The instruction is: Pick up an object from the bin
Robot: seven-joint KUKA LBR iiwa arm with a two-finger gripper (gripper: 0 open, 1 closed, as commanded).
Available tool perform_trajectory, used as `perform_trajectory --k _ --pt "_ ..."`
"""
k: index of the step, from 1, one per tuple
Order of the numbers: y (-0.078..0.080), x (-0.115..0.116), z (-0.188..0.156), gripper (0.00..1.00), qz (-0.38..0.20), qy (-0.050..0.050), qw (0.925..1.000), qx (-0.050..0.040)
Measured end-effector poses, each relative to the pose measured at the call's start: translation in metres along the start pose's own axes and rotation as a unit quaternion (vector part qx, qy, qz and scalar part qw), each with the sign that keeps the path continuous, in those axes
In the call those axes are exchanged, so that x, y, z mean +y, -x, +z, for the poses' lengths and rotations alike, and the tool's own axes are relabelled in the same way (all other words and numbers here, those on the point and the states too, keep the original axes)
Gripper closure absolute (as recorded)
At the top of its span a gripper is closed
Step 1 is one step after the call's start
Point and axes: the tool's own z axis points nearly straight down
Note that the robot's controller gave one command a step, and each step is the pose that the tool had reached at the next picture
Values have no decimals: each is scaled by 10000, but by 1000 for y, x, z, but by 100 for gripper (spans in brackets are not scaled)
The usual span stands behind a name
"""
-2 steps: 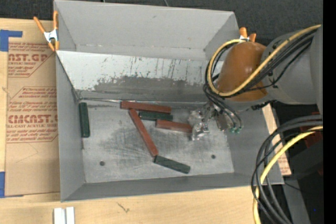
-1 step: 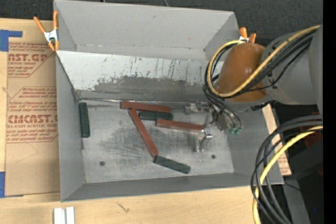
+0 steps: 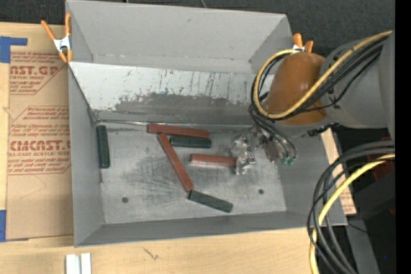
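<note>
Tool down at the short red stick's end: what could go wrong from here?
The tool sits at the right end of the short red stick, so an end grip may let it swing or slip. Its left end lies near the long diagonal red stick, which could get nudged.

The right end of the short red-brown bar (image 3: 209, 160), just right of the frame's centre, disappears under the gripper (image 3: 244, 162), whose tip is too small to make out. The arm (image 3: 359, 86) is cut off by the right edge and covers the right wall of the bin (image 3: 173, 42).
</note>
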Motion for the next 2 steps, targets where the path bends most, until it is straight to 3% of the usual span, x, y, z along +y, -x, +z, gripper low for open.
perform_trajectory --k 1,2 --pt "0 0 0 100 0 -1 10000 -3" --pt "19 -20 -185 100 25 -15 10000 -71"
